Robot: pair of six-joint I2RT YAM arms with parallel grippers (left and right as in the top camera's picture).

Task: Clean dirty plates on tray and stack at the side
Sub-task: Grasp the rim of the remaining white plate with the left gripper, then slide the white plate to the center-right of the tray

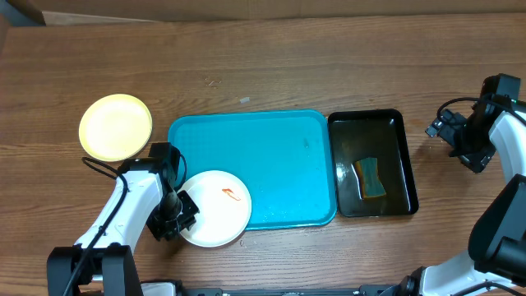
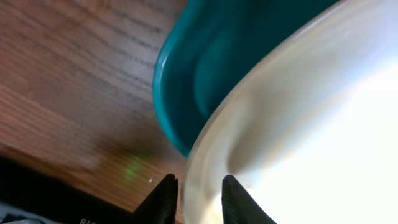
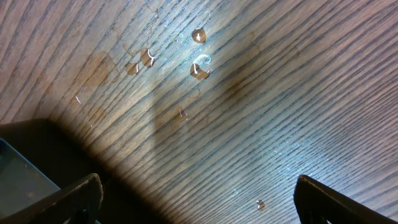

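Observation:
A white plate (image 1: 215, 210) with an orange-red smear (image 1: 232, 195) lies over the front left corner of the turquoise tray (image 1: 263, 131), overhanging the table. My left gripper (image 1: 182, 215) is closing on its left rim. In the left wrist view the fingers (image 2: 198, 196) straddle the plate's edge (image 2: 298, 124), beside the tray's corner (image 2: 205, 68). A pale yellow-green plate (image 1: 115, 127) lies on the table left of the tray. No third plate is in view. My right gripper (image 1: 440, 129) is open and empty over bare wood (image 3: 196, 199), right of the tub.
A black tub (image 1: 331, 164) of water with a sponge (image 1: 371, 178) stands against the tray's right side; its corner shows in the right wrist view (image 3: 25, 168). Water drops (image 3: 199, 62) lie on the wood near it.

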